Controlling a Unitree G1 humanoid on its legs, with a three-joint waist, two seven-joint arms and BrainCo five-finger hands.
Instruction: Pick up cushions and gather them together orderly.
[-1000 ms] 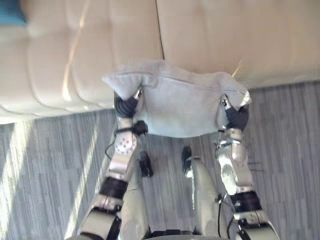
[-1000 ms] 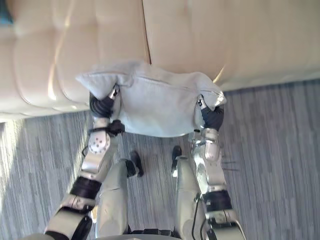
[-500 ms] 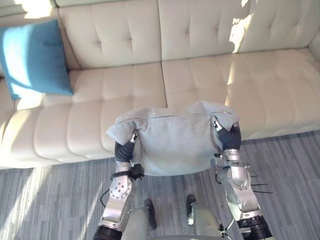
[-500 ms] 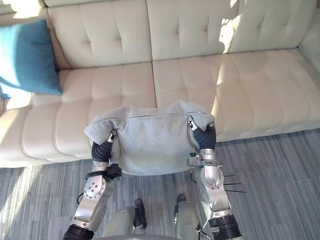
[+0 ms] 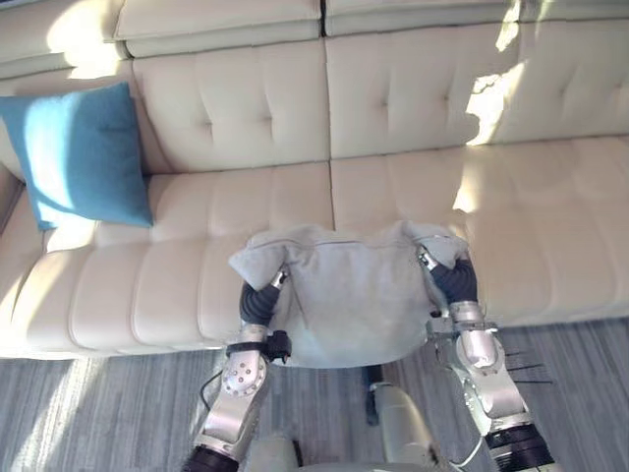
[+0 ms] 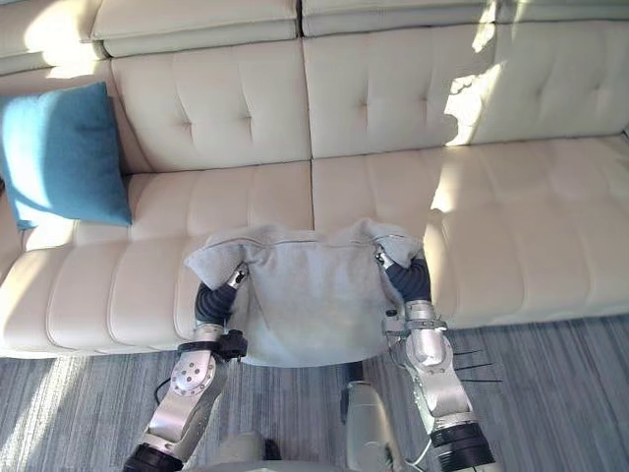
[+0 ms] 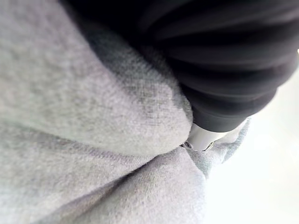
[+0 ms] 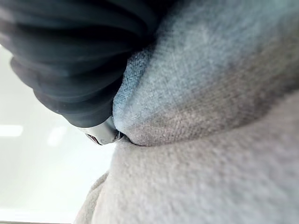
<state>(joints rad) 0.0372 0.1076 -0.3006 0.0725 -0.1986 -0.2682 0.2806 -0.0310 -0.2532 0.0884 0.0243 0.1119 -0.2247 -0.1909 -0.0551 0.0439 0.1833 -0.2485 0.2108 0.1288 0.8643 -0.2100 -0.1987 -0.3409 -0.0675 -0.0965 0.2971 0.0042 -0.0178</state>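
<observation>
A grey cushion hangs between my two hands over the front edge of the cream sofa's seat. My left hand pinches its upper left corner, and the cloth bunches over the dark cover. At the upper right corner my right hand grips the same way, the grey fabric folding over its cover. A blue cushion leans upright against the sofa back at the far left.
The sofa's backrest runs across the whole far side. Grey striped floor lies in front of the sofa. Wide bare seat stretches to the right of the grey cushion, and more lies between it and the blue one.
The camera has tilted up, bringing the sofa back and blue cushion into view. Both hands have carried the grey cushion from over the floor to over the seat's front edge.
</observation>
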